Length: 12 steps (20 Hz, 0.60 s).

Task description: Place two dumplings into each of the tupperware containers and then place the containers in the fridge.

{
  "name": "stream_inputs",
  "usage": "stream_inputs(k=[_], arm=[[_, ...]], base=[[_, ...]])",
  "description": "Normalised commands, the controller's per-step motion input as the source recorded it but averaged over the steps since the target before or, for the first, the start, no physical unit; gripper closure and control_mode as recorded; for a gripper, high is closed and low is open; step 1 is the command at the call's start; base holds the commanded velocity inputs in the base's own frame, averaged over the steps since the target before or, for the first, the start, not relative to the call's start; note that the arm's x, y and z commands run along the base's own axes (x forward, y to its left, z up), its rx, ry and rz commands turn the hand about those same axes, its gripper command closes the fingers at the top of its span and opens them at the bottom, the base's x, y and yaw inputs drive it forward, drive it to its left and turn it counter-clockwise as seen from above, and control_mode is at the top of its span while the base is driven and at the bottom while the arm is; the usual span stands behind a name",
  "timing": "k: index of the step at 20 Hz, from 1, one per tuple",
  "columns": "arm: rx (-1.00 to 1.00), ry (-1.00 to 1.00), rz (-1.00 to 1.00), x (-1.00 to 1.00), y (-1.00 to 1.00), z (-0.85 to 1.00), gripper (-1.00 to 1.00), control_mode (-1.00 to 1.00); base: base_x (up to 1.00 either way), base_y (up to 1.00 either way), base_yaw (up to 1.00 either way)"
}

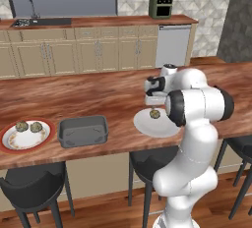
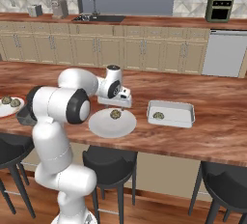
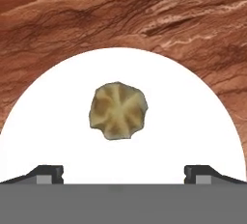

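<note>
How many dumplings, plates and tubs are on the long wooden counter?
Dumplings: 4, two on the red-rimmed plate at and, one on the white plate at, one in the pale grey tupperware container at.
Plates: 2.
Tupperware containers: 2, the pale one and the dark grey tupperware container.
Total: 8.

Even, flat light all over, no clear source. Only soft shadows, under the stools [image 1: 34,183] and along the near edge of the table [image 1: 98,99]. White plate [image 3: 193,131] blown out, no shading. Renders slightly soft, no edge distortion, no glare.
</note>
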Motion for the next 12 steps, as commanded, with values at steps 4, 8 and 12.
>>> stream_inputs(k=[4, 8, 12], arm=[[0.00, 0.03, 0.00, 0.34, 0.06, -0.18, -1.00, -1.00], [0.00, 0.01, 0.00, 0.20, 0.00, -0.45, -1.00, -1.00], [0.01, 0.02, 0.00, 0.00, 0.00, -0.44, -1.00, -1.00]], base=[[0.00, 0.00, 0.00], [0.00, 0.00, 0.00], [0.00, 0.00, 0.00]])
